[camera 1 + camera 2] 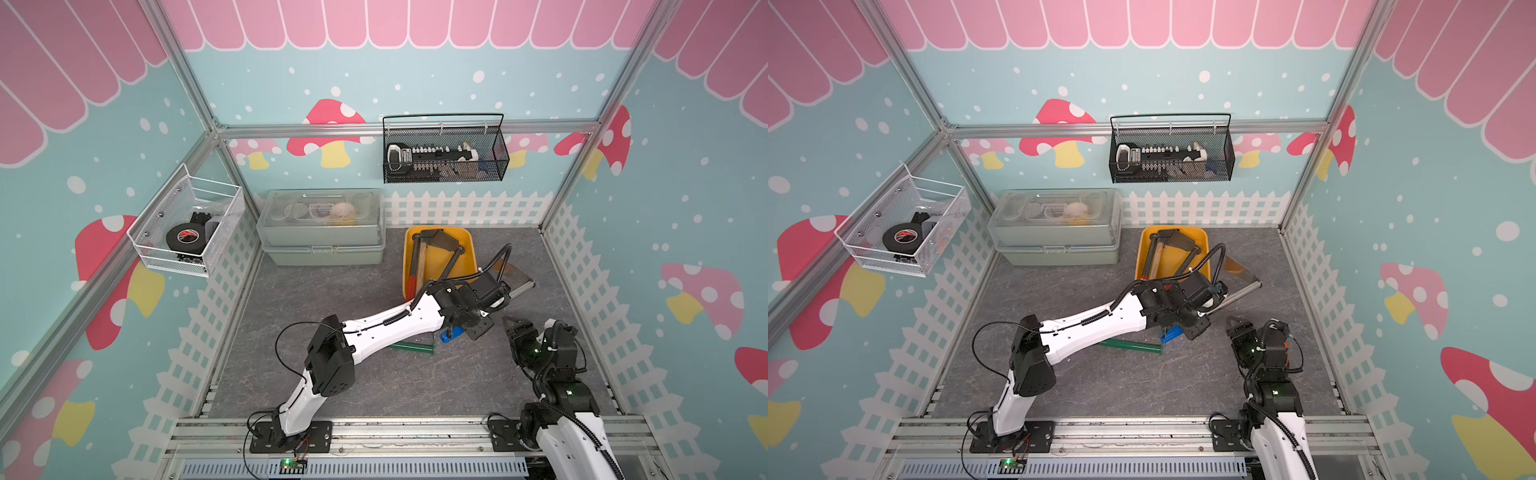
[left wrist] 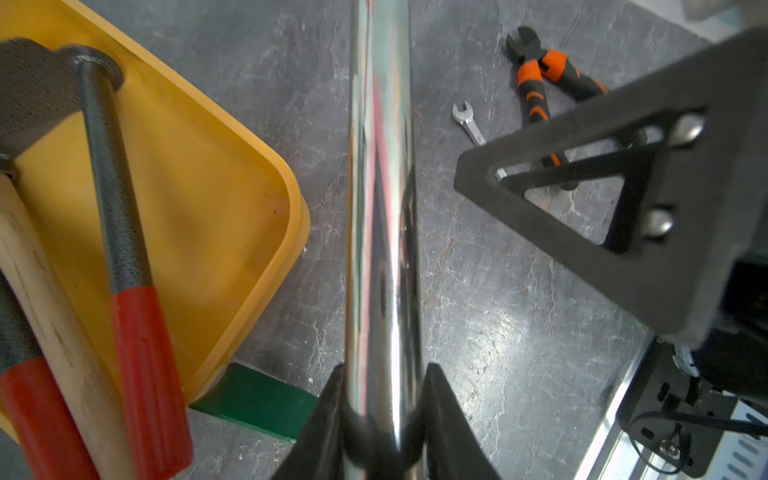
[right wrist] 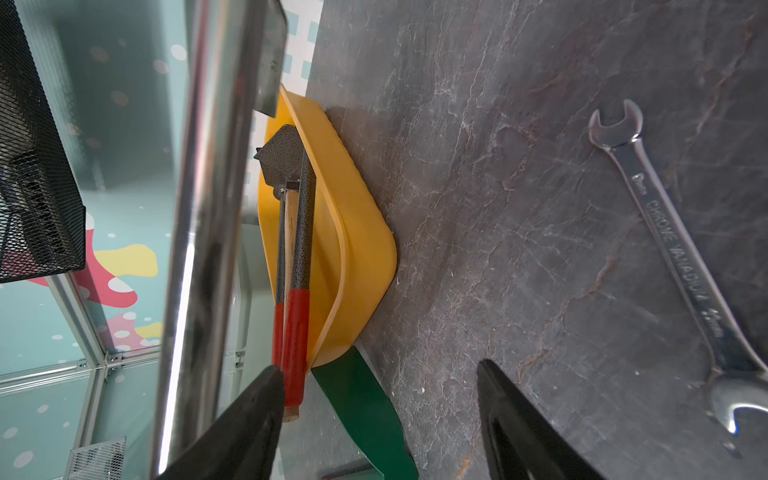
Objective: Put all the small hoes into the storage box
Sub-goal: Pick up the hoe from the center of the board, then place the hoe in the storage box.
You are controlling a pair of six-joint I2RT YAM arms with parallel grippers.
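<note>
Holding a black tape roll, the white mesh basket hangs left of the storage box, which contains red-gripped tools. Just right of it the left gripper clamps the small hoe; the right gripper gapes empty. The wrench reads "CHROME VANADIUM".

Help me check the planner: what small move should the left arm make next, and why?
Probably shift the left pincer sideways until the small hoe hangs over the storage box. The pincer is shut on the hoe's chrome handle, which runs beside the box's rim, over the table.
</note>
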